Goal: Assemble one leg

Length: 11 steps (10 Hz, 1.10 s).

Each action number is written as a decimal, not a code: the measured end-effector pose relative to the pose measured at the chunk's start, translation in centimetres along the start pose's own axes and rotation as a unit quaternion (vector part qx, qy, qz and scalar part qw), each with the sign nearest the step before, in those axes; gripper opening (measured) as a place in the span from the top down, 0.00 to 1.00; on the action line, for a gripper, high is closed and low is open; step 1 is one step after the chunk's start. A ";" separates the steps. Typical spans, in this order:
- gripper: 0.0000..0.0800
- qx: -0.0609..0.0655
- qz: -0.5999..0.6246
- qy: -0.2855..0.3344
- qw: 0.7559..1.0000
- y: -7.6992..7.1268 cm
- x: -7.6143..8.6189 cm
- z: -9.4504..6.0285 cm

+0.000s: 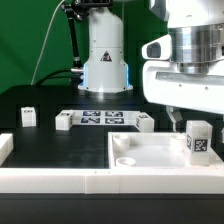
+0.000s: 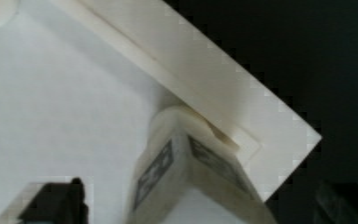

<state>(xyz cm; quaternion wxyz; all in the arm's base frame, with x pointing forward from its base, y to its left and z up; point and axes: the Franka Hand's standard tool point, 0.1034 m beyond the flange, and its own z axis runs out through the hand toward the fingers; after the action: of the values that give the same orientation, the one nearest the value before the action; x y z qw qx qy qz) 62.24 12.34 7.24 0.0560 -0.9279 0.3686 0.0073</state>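
Observation:
A leg [image 1: 197, 140], a small white block with a square tag, stands upright on the large white panel [image 1: 150, 150] near its right corner in the exterior view. My gripper [image 1: 188, 120] hangs just above it and is open. In the wrist view the leg [image 2: 190, 170] rises between my two black fingers [image 2: 51, 205], with a gap on each side, and my gripper [image 2: 194, 215] touches nothing. Under the leg lie the white panel [image 2: 69, 100] and its edge. Three more legs [image 1: 28, 116] [image 1: 64, 122] [image 1: 144, 124] lie on the black table.
The marker board [image 1: 100, 119] lies flat between the loose legs. The robot's base [image 1: 104, 55] stands behind it. A low white wall [image 1: 60, 180] runs along the front and up the exterior view's left. A round socket [image 1: 125, 160] shows in the panel's near corner.

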 end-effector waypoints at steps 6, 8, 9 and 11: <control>0.19 -0.024 -0.348 0.006 0.937 0.1 0.6 -0.2; 0.19 -0.025 -0.367 0.006 0.930 0.1 0.6 -0.2; 0.33 -0.024 -0.367 0.006 0.930 0.1 0.6 -0.2; 0.57 -0.023 -0.352 0.006 0.936 0.1 0.6 -0.2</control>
<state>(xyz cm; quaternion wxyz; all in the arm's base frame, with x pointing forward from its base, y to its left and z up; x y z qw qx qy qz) 62.58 11.84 7.37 0.0312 -0.9993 0.0183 -0.0097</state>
